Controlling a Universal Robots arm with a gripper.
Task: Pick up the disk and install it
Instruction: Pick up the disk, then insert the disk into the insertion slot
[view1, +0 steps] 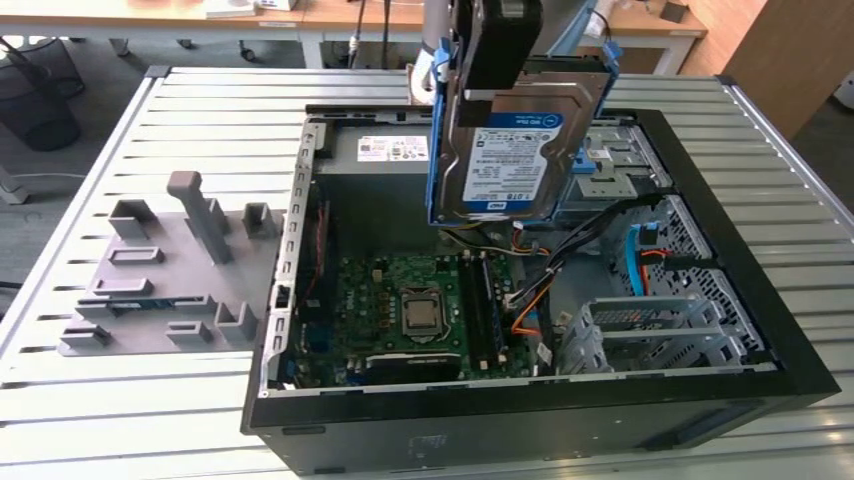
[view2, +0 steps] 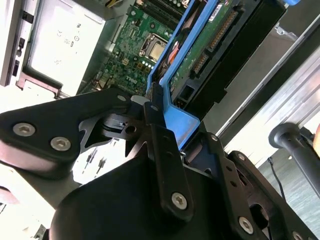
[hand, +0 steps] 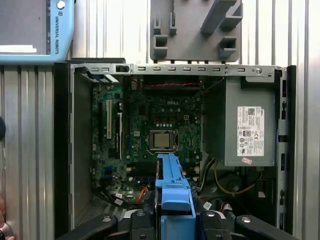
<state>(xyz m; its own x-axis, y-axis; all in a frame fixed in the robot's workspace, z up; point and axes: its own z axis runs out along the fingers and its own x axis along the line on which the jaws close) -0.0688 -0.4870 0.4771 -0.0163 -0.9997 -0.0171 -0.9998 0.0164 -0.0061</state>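
The second wrist view has the gripper (view2: 169, 121) clamped on the blue rail (view2: 186, 125) of the disk (view2: 200, 52), so the pickup looks done, and the disk hangs upright in the air above the motherboard (view1: 407, 300) of the open computer case (view1: 534, 412), not yet seated in any bay there.

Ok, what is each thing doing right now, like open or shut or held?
Silver rectangular hard disk with blue plastic rails: lifted, hanging upright over the case.
Black tool: shut on the disk's blue rail.
Black metal computer case: lying flat, side open.
Square metal processor chip: uncovered.
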